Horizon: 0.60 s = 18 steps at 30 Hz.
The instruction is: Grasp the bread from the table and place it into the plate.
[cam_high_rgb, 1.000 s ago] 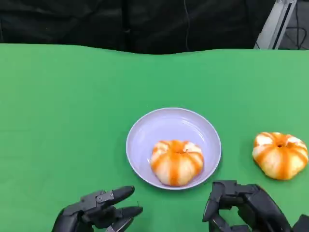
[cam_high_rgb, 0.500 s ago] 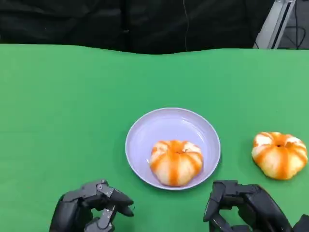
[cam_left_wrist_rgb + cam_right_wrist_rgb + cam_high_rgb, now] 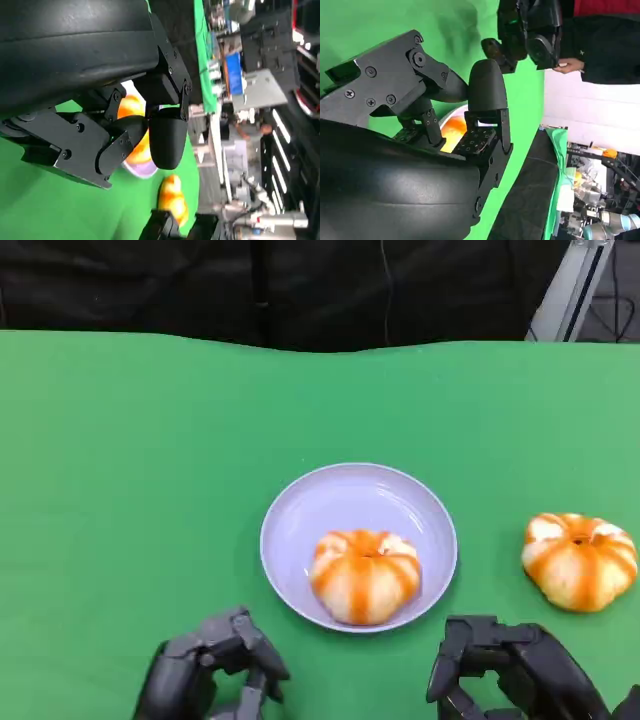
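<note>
One orange-and-white striped bread (image 3: 365,575) lies in the lilac plate (image 3: 345,495) at the table's middle. A second bread (image 3: 580,560) sits on the green cloth to the plate's right. My left hand (image 3: 215,675) is near the front edge, left of the plate, fingers curled in and holding nothing. My right hand (image 3: 510,675) is at the front right, just in front of the second bread, also curled with nothing in it. In the left wrist view the plated bread (image 3: 131,107) shows behind my left hand (image 3: 125,125), with the second bread (image 3: 172,197) beyond it.
Green cloth (image 3: 130,470) covers the table up to a dark backdrop at the far edge. A metal stand leg (image 3: 570,290) rises at the far right. In the right wrist view a person's hand (image 3: 567,65) shows beyond the table.
My left hand has curled its fingers in from an outstretched pose. The right hand, plate and both breads have stayed put.
</note>
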Motion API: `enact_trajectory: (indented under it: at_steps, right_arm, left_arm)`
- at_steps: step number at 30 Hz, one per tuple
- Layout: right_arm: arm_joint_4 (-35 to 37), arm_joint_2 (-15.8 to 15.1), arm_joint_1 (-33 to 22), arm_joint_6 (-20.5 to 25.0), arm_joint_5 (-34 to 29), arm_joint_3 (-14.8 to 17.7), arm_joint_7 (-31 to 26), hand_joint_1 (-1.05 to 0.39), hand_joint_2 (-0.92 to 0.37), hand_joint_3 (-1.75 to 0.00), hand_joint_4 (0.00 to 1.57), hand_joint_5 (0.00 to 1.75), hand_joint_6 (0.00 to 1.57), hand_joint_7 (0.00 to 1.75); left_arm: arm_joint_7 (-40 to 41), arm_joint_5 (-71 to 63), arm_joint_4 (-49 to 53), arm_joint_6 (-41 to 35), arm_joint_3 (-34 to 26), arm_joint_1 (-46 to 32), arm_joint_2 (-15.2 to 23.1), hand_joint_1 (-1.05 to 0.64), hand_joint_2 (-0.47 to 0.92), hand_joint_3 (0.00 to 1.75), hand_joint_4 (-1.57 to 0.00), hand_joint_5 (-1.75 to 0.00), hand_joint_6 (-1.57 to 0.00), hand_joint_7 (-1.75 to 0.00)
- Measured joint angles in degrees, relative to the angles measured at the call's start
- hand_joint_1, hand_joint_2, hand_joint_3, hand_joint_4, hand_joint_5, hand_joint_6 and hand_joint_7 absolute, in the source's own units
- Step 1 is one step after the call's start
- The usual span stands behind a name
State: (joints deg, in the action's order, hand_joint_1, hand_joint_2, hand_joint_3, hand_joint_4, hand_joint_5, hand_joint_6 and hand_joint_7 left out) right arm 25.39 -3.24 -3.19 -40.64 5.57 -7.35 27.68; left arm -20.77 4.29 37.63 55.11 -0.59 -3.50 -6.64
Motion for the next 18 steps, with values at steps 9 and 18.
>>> enact_trajectory:
  at_steps: [9,18]
  right_arm:
    - [-0.2,0.0,-0.1,0.6,0.0,0.0,0.0,-0.10,-0.56,-1.07,0.82,1.56,0.85,1.28]
    - [0.0,0.0,-0.1,0.6,0.0,0.0,0.2,-0.11,-0.56,-1.06,0.82,1.56,0.85,1.27]
  left_arm:
    - [2.5,-1.8,0.1,0.4,1.0,0.1,0.4,-0.12,0.47,1.24,-0.73,-1.74,-0.78,-1.47]
    - [2.5,-1.5,0.3,0.4,1.5,0.8,0.9,-0.11,0.48,1.25,-0.73,-1.74,-0.78,-1.47]
